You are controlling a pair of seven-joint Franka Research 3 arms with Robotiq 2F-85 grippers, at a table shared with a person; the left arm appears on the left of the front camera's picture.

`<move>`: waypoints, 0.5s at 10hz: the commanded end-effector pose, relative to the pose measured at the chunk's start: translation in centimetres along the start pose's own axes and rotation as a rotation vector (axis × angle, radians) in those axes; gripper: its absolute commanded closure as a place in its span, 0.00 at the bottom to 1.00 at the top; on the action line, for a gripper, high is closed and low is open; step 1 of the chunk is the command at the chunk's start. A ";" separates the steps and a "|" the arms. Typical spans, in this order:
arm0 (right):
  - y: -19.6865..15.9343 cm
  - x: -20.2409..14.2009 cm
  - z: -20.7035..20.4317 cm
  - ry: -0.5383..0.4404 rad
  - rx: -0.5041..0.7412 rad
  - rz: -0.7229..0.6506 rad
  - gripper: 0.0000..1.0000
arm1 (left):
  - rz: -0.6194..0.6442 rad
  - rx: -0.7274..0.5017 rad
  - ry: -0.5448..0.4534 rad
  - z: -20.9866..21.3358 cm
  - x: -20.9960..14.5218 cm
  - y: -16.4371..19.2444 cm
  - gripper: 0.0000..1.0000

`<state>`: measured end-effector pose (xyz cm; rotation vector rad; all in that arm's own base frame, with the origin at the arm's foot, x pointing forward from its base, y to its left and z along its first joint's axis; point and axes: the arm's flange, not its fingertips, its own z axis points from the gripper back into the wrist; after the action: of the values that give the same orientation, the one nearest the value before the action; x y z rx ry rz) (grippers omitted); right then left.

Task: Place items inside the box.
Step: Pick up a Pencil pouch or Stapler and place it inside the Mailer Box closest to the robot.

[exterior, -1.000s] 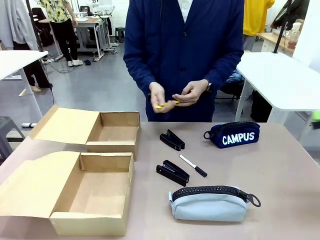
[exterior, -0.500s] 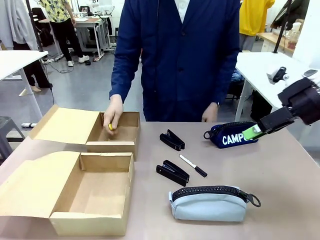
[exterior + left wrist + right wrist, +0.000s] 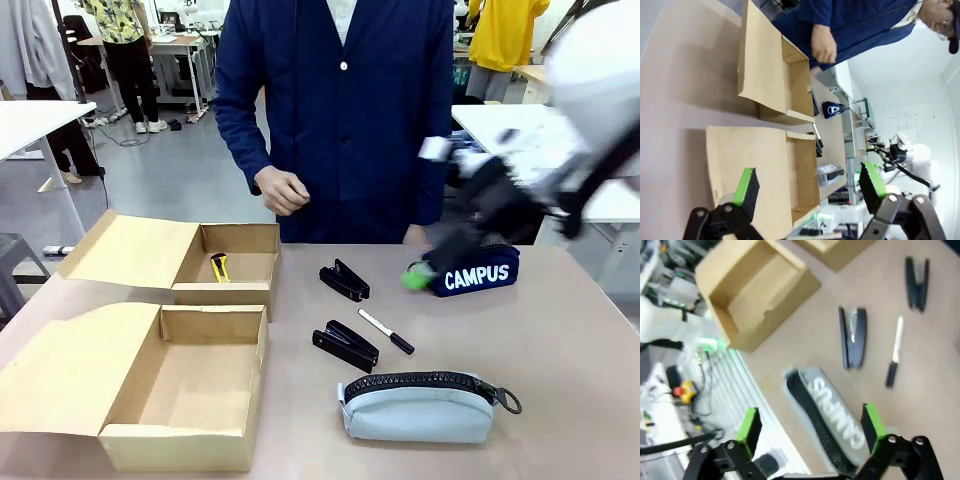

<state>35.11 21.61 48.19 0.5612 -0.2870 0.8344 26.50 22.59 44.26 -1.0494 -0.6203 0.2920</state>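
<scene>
The right gripper is seen spread wide and empty above the navy pouch at the far right, blurred in the front view. The left gripper is likewise held wide open, nothing gripped, with the near box ahead of it. The yellow utility knife is seen inside the far box. The far stapler, near stapler, marker and pencil case are seen on the table, right of the boxes

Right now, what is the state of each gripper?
Left gripper: open, holding nothing.
Right gripper: open, holding nothing.
</scene>
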 end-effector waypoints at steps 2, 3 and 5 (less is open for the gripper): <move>-4.2 8.3 -7.9 0.132 -0.161 -0.026 0.00 | -0.020 -0.020 -0.013 0.0 0.1 -0.1 0.00; -5.3 8.4 -9.2 0.092 -0.174 -0.116 0.00 | -0.020 -0.020 -0.013 0.0 0.1 -0.1 0.00; -3.9 7.4 -9.9 0.097 -0.138 -0.011 0.00 | -0.020 -0.020 -0.013 0.0 0.1 -0.1 0.00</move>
<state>43.64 29.75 41.36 0.3975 -0.2433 0.8177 26.52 22.64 44.25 -1.0497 -0.6198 0.2923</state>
